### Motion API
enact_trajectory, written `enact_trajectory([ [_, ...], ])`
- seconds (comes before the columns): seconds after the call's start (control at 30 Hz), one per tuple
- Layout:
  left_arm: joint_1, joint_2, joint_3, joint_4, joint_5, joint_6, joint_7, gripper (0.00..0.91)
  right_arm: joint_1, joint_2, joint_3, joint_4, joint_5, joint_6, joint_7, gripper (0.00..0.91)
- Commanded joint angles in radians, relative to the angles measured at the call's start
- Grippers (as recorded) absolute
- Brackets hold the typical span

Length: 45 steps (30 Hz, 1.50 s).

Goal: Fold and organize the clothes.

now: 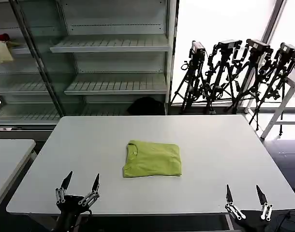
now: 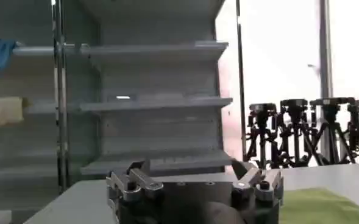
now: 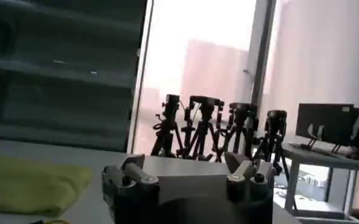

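The lime yellow-green T-shirt [image 1: 152,158] lies folded into a compact rectangle at the middle of the white table [image 1: 210,145], its ribbed collar toward the left. My left gripper [image 1: 81,182] stands open at the table's near left edge, well short of the shirt. At the near right edge my right gripper [image 1: 244,192] is open too, with nothing between its fingers. A corner of the shirt [image 2: 325,206] shows beside the left gripper [image 2: 191,171] in the left wrist view. The shirt [image 3: 33,184] also lies off to one side of the right gripper [image 3: 185,163] in the right wrist view.
Metal shelving [image 1: 113,46] stands behind the table, with a cream-and-red cloth bundle [image 1: 1,48] on a shelf at far left. Several camera tripods [image 1: 234,72] stand at the back right by the window. A second white table [image 1: 7,159] sits on the left.
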Motion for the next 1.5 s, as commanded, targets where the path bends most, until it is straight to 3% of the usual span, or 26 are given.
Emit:
enact_trajectory([
  [0.03, 0.017, -0.008, 0.006, 0.013, -0.013, -0.05, 0.021, 0.907, -0.061, 0.005, 0.011, -0.006, -0.014, 0.142, -0.003, 0.907],
  [0.37, 0.01, -0.005, -0.006, 0.031, -0.037, -0.03, 0.03, 0.907, -0.058, -0.016, 0.036, -0.014, 0.032, 0.15, -0.034, 0.907],
  [1.5, 0.016, -0.012, -0.012, 0.027, -0.036, -0.028, 0.028, 0.907, -0.04, -0.023, 0.012, -0.027, 0.046, 0.132, -0.037, 0.907],
])
